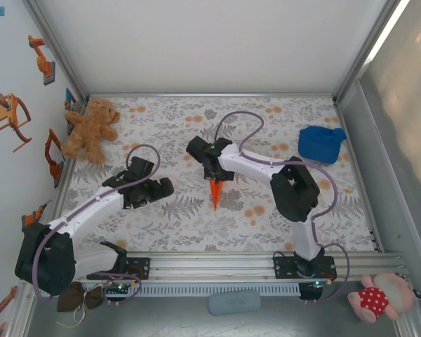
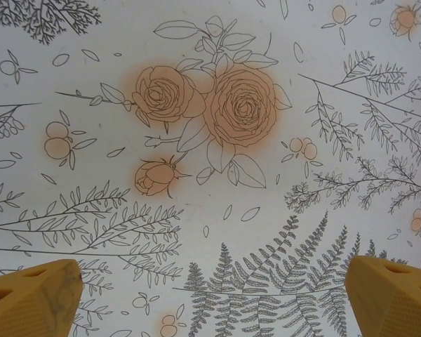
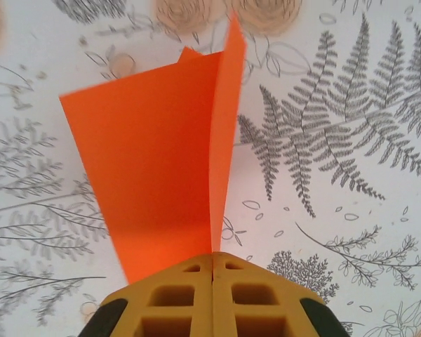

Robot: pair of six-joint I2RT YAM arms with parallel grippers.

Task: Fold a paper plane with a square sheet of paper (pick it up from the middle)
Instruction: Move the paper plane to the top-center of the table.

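The bright orange paper plane (image 1: 215,194) hangs as a narrow pointed dart over the middle of the flowered table cover (image 1: 196,225), point toward the near edge. My right gripper (image 1: 212,175) is shut on it. In the right wrist view the yellow fingers (image 3: 179,295) meet on the central fold (image 3: 224,140), and one flap of the paper plane (image 3: 154,168) spreads out to the left. My left gripper (image 1: 158,188) hovers to the left of the plane, apart from it. It stands open (image 2: 210,295), with only the patterned cover between its fingertips (image 2: 31,298).
A brown teddy bear (image 1: 91,130) lies at the back left corner and a blue cloth lump (image 1: 321,142) at the back right. Metal frame rails (image 1: 351,161) border the table. A pink doll (image 1: 379,296) and a grey pad (image 1: 234,302) lie beyond the near rail.
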